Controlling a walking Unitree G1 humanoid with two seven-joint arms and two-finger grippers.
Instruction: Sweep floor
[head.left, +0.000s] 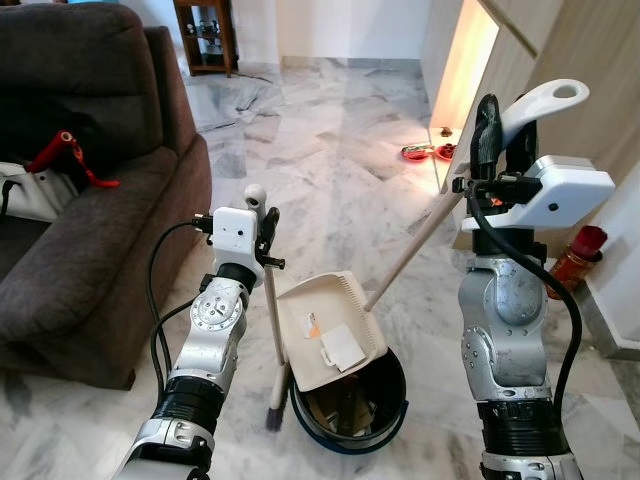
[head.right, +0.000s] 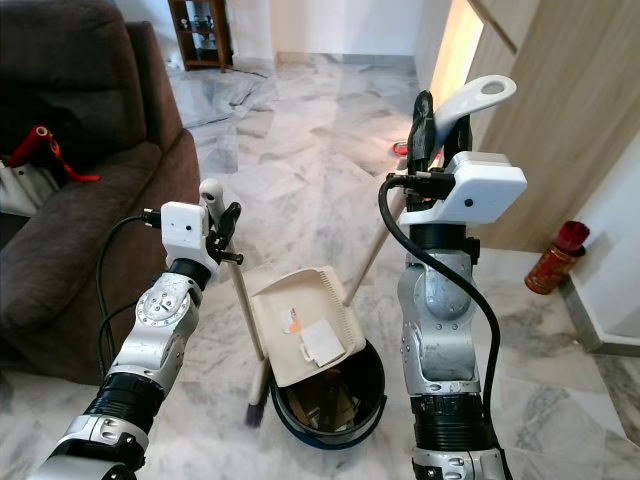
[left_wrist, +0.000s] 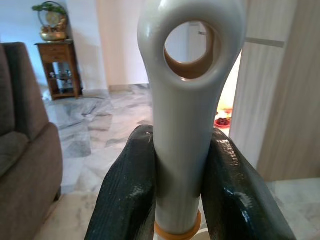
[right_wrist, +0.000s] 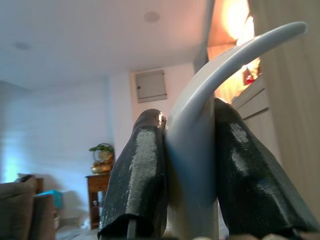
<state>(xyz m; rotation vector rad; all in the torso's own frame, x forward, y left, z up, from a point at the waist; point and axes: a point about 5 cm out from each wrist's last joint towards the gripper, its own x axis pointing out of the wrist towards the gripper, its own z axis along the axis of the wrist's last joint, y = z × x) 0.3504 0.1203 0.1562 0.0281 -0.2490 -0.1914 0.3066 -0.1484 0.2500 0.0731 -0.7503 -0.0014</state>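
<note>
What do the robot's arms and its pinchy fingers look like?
Both arms are shiny silver metal with round joints and black ribbed bands lower down. Each wrist carries a white boxy block, and a black cable loops from it down the arm. The left gripper and right gripper each have two long, glossy black fingers with rounded tips.

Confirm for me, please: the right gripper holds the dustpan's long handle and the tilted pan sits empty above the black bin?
Not quite: the dustpan is not empty. The left eye view shows paper scraps lying in it. The right gripper does hold its handle, above the black bin.
</note>
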